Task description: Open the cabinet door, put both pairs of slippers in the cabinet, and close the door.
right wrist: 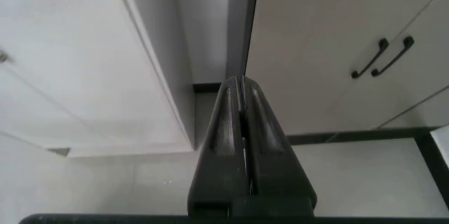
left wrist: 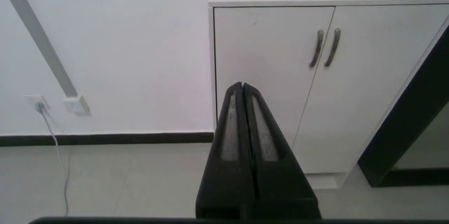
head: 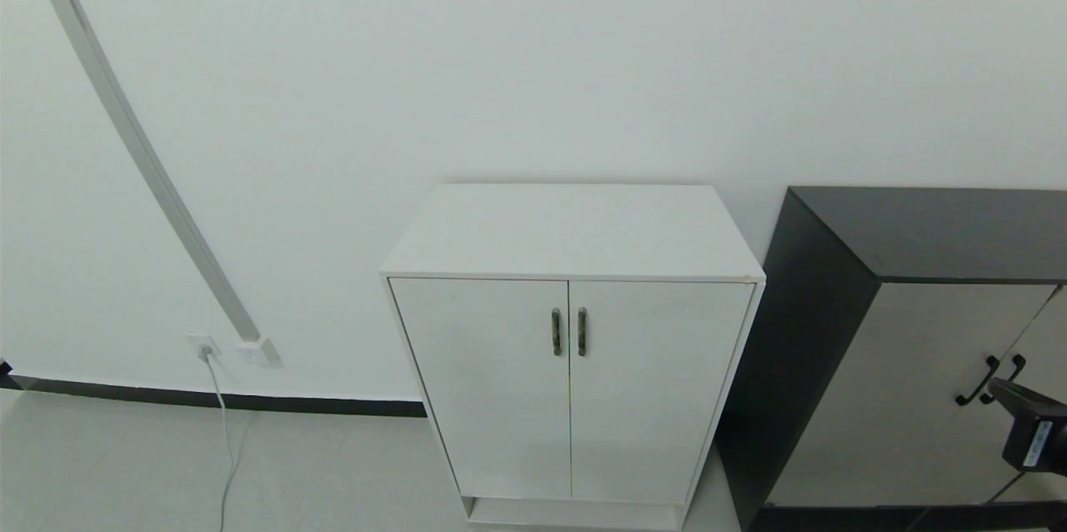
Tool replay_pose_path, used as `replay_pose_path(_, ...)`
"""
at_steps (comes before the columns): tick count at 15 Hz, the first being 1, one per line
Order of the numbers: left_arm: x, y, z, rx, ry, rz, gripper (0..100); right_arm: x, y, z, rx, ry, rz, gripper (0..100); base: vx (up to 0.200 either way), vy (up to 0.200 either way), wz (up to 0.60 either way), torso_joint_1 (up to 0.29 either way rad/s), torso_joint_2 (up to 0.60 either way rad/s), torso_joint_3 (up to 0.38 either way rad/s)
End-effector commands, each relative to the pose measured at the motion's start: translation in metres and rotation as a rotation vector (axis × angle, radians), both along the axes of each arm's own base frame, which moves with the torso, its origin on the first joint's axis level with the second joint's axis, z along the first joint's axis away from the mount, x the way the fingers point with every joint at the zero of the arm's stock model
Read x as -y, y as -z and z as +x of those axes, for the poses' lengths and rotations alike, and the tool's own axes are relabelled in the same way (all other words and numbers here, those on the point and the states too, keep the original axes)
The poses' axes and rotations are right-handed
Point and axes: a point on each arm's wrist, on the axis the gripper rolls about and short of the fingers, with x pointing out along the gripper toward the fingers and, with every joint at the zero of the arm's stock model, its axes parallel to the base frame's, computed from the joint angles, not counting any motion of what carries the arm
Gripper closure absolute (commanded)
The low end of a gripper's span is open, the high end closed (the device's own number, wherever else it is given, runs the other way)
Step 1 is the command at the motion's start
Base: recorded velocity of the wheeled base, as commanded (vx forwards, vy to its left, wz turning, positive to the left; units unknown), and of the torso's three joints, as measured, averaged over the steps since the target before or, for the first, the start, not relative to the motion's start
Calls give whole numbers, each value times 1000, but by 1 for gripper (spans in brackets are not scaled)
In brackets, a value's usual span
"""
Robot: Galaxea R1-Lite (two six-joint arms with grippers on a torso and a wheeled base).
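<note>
**A:** Grippers: what state?

**B:** Left gripper [left wrist: 242, 89]: fingers pressed together with nothing between them. It hangs in the air short of the cabinet [left wrist: 365, 104], in line with its left door [left wrist: 266, 62]. Right gripper [right wrist: 243, 83]: likewise closed and empty, facing the gap between the cabinet and the black cabinet [right wrist: 323, 41].

**A:** Cabinet: where?

**B:** On the floor [head: 125, 465] against the wall [head: 500, 57], just beside the black cabinet. Both doors are closed, with two handles [head: 557, 332] side by side at the centre seam.

**A:** How will a door handle?

**B:** Probably as a light, stiff panel swinging on its outer edge. Take it by the slim upright handle, which looks smooth, so a shallow pinch may slip. Either gripper must part its fingers first.
</note>
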Motion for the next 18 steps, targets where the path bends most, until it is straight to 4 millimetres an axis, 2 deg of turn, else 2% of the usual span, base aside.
replay_pose_path(1,0,0,0,-1,0,0,100,-2,-4,-16,37,-12,0,100,0,0,0,0,0,0)
replay_pose_path(3,0,0,0,-1,0,0,100,-3,-5,-27,22,-19,8,100,0,0,0,0,0,0)
replay_pose_path(8,0,0,0,-1,0,1,100,-11,0,-85,-38,-117,30,100,0,0,0,0,0,0)
replay_pose_path(15,0,0,0,-1,0,1,100,-16,28,-127,-178,-170,58,100,0,0,0,0,0,0)
replay_pose_path(18,0,0,0,-1,0,1,100,-18,36,-138,-207,-177,62,100,0,0,0,0,0,0)
